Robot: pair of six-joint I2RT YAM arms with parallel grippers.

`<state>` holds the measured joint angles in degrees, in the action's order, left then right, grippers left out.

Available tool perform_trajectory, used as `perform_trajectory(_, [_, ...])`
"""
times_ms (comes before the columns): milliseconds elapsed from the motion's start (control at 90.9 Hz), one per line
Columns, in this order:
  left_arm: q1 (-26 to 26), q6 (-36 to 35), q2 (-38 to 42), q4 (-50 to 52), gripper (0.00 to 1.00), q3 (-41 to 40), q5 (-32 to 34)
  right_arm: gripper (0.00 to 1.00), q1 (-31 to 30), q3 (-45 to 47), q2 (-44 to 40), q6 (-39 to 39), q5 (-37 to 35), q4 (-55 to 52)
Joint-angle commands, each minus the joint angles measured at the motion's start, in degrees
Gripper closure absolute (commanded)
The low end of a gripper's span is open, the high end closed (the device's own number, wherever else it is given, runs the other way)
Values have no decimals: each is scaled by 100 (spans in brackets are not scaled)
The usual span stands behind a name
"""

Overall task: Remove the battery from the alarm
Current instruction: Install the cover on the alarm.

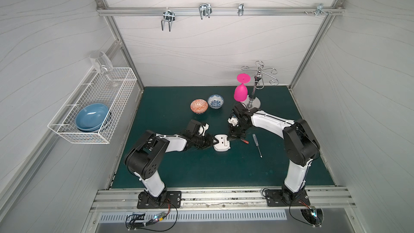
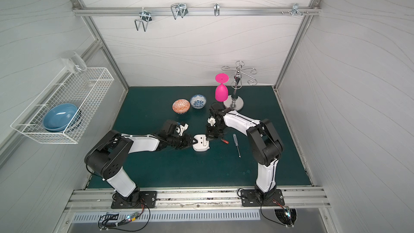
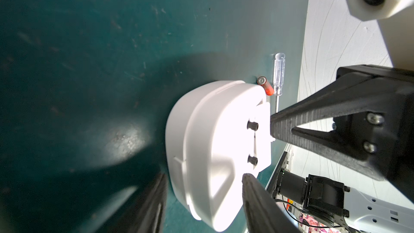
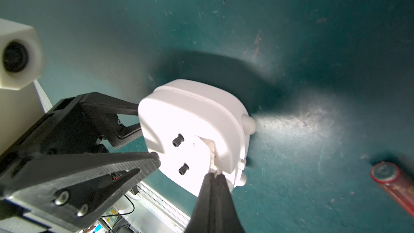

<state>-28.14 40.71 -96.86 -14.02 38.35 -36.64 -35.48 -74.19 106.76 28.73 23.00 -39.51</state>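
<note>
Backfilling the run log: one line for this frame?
left gripper: shut on alarm | right gripper: shut, tips on alarm's back | battery: out, on mat beside screwdriver

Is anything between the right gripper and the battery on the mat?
Nothing visible. The battery lies on the mat past the alarm, whose back the shut right gripper touches; only bare mat lies between. The screwdriver lies beyond the battery.

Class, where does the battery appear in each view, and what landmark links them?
Top view: battery on mat, between alarm and screwdriver.
Top view: battery, same spot.
Left wrist: battery behind alarm, beside screwdriver.
Right wrist: battery at frame edge, apart from alarm.
Shared landmark: the alarm.
</note>
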Motion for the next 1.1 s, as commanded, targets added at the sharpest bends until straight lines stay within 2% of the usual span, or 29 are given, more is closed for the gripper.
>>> perform_trajectory(0, [2, -37, -49, -160, 42, 22, 8, 99, 31, -154, 78, 39, -5, -85])
perform_trajectory(429, [-48, 14, -122, -244, 43, 41, -49, 98, -16, -202, 196, 241, 100, 65])
perform_trajectory(1090, [-60, 9, -110, -207, 42, 57, 17, 98, -142, -197, 104, -57, -55, -178])
